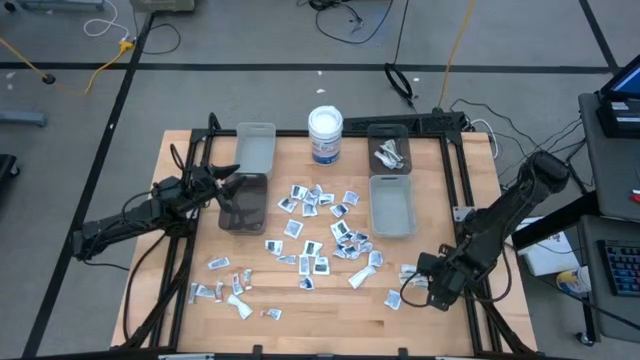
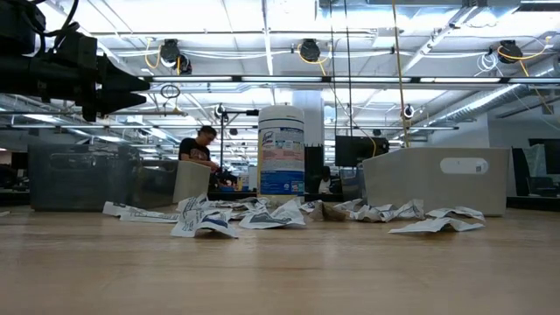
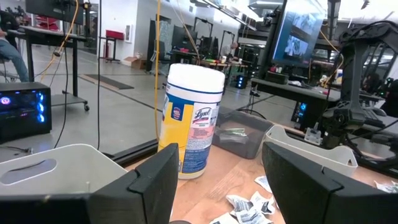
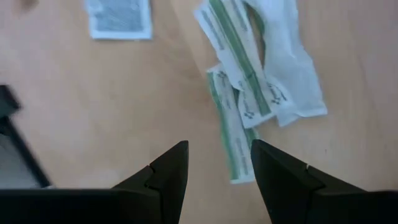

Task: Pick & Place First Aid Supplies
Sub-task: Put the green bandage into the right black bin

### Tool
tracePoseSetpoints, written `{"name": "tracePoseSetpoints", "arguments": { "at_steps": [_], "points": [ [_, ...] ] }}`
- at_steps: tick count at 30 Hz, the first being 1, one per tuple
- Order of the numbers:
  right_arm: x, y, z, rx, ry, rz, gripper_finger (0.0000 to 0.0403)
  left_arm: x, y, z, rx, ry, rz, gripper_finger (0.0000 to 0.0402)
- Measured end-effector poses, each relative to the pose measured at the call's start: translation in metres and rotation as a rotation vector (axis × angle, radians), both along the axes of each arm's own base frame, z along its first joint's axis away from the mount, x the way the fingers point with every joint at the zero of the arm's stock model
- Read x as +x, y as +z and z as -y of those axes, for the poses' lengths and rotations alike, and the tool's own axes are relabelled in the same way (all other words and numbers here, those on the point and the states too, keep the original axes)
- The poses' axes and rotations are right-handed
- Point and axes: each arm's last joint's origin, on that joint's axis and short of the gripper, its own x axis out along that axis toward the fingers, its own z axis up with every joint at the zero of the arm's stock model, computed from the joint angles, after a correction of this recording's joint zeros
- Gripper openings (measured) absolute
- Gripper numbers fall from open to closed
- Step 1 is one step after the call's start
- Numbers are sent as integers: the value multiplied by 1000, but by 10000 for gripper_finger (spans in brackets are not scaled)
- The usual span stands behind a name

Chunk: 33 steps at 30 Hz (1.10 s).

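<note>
Wooden table [image 1: 330, 300], bounded by a dark frame. Open bare wood along the near edge, below both claws.

Dark grey bin [image 1: 243, 203] directly under the left claw [image 1: 228, 180]; light grey bin [image 1: 256, 147] just beyond it, towards the far edge. Right of that claw, past the white tub [image 1: 325, 134], a dark bin [image 1: 389, 146] holding pale packets and a light bin [image 1: 392, 205] nearer.

Left claw high over the dark grey bin, fingers apart, nothing between them. Ahead of it in the left wrist view, the tub upright.

Right claw [image 1: 425, 284] low at the table's near right corner, close to the frame edge, fingers [image 4: 168, 168] apart and empty, tips just above bare wood.

First aid supplies [image 1: 320, 235] scattered flat between the two claws, mostly mid-table, a smaller cluster below the left claw. Pale sachets with green stripes [image 4: 239, 102] just ahead of the right fingertips, overlapping, long axes pointing roughly away from the claw, slightly slanted. Small square packet [image 4: 118, 17] farther ahead, off to one side.
</note>
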Motion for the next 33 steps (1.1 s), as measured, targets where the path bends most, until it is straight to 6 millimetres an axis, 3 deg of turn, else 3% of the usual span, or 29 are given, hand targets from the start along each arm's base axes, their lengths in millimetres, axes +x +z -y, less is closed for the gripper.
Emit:
{"name": "tracePoseSetpoints", "arguments": {
  "at_steps": [18, 23, 29, 33],
  "points": [
    [0, -37, -7, -164, 98, -124, 162, 0, 0, 0, 0, 0, -1, 237],
    [1, -40, -9, -159, 101, -149, 116, 0, 0, 0, 0, 0, -1, 237],
    [1, -39, -10, -125, 106, -164, 18, 0, 0, 0, 0, 0, -1, 237],
    [0, -37, -9, -111, 94, -165, 11, 0, 0, 0, 0, 0, -1, 237]
  ]
}}
